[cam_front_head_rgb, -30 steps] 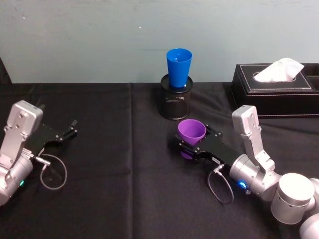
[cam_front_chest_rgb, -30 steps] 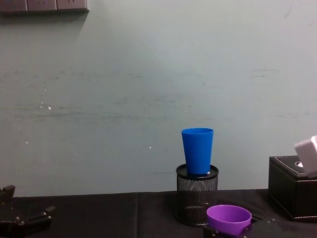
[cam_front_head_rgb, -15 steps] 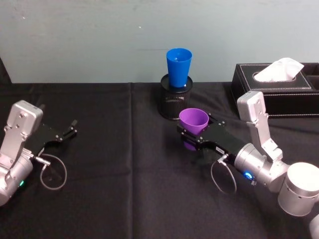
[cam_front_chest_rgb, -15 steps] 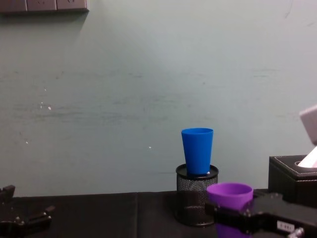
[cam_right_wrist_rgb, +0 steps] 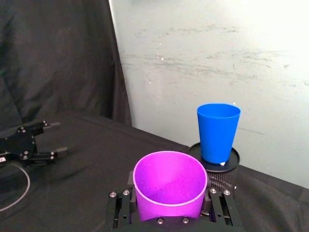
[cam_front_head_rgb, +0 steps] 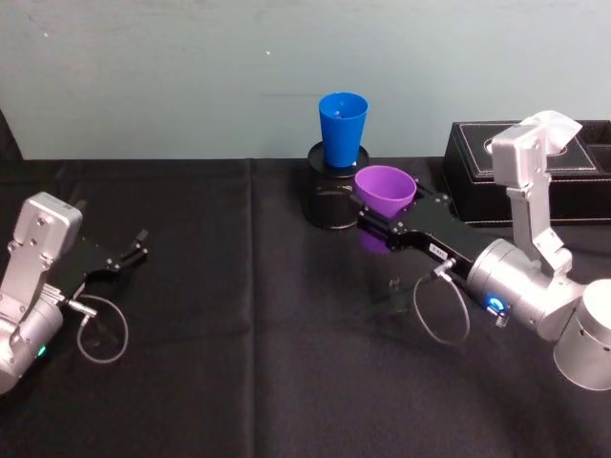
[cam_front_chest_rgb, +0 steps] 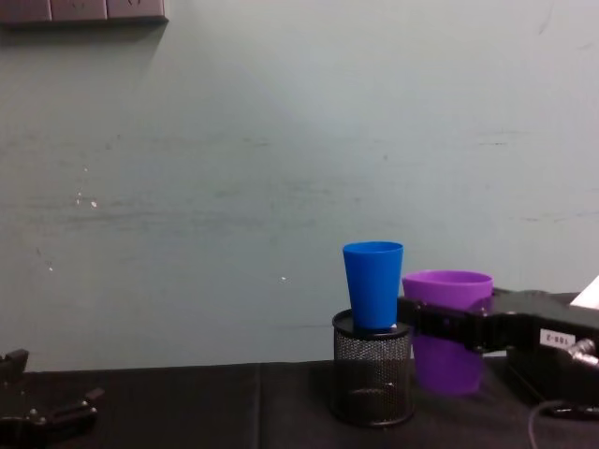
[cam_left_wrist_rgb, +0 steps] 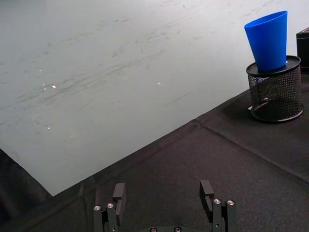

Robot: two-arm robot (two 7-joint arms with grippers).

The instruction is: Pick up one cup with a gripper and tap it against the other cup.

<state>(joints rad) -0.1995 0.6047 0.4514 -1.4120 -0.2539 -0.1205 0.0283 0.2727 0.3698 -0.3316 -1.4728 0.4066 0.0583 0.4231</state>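
Height is what has changed: a second ago the purple cup (cam_front_head_rgb: pixel 385 189) sat low by the surface (cam_front_head_rgb: pixel 239 334), and it has since been carried up and forward by the right end effector (cam_front_head_rgb: pixel 396 208), whose flat fingers are pinching it from both sides. In the chest view its rim now stands just under the rim of the blue cup (cam_front_head_rgb: pixel 343 129), right beside it. The head and right wrist views show a gap between them, so the tap looks near but not made — probably a short push forward and left remains. The purple cup is open side up and empty. The blue cup stands on the flat top of the upturned black mesh pen holder (cam_front_head_rgb: pixel 325 200), and what shows of its inside looks empty too. The tissue box (cam_front_head_rgb: pixel 468 162) has a white tissue poking out. The left end effector (cam_front_head_rgb: pixel 134 246) lies parked on the surface, fingers spread, holding nothing.
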